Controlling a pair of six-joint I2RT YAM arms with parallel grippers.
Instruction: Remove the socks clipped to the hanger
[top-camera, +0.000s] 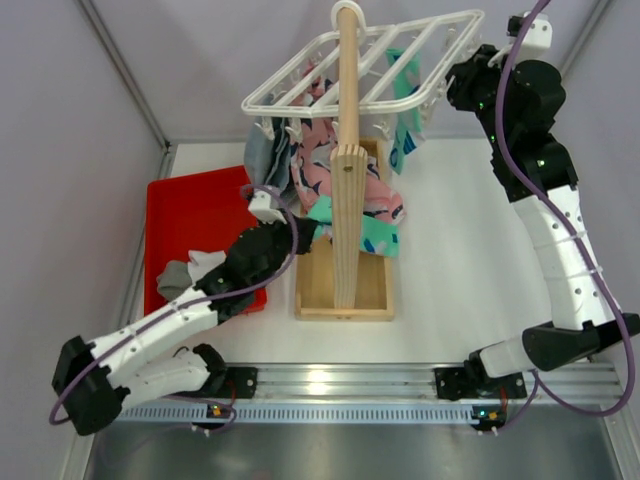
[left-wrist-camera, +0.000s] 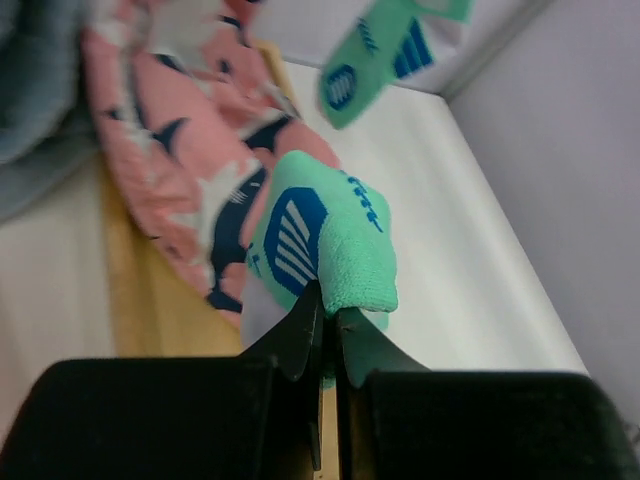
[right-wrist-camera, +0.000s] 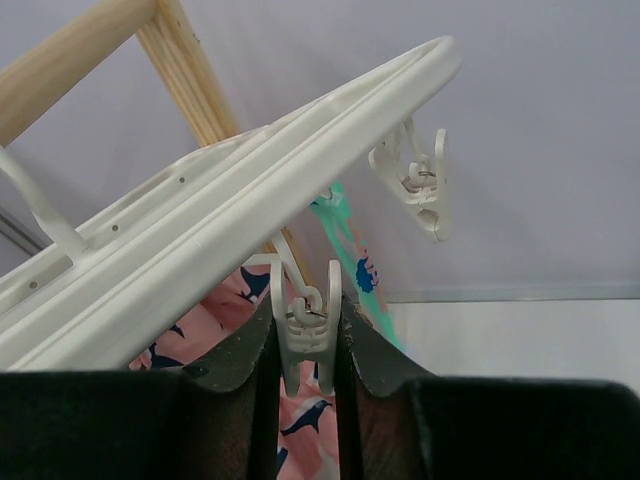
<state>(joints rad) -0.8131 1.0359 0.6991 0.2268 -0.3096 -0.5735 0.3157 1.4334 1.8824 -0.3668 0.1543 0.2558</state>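
The white grid hanger (top-camera: 370, 65) hangs from the top of a wooden post. My left gripper (left-wrist-camera: 330, 305) is shut on the cuff of a teal-green sock (left-wrist-camera: 340, 240) with blue marks, low beside the pink cloth; in the top view the gripper (top-camera: 303, 236) is left of the post. Another teal sock (left-wrist-camera: 385, 60) hangs from the hanger's far right (top-camera: 405, 135). My right gripper (right-wrist-camera: 307, 300) is shut on a white clip (right-wrist-camera: 307, 335) under the hanger's rim (right-wrist-camera: 250, 190), at the hanger's right edge (top-camera: 452, 88).
A tall wooden post (top-camera: 347, 150) stands in a wooden box base (top-camera: 345, 300). The pink printed cloth (left-wrist-camera: 170, 150) and a blue-grey cloth (left-wrist-camera: 30, 90) hang from the hanger. A red tray (top-camera: 195, 215) at the left holds grey and white socks (top-camera: 185, 272). An empty clip (right-wrist-camera: 418, 185) dangles nearby.
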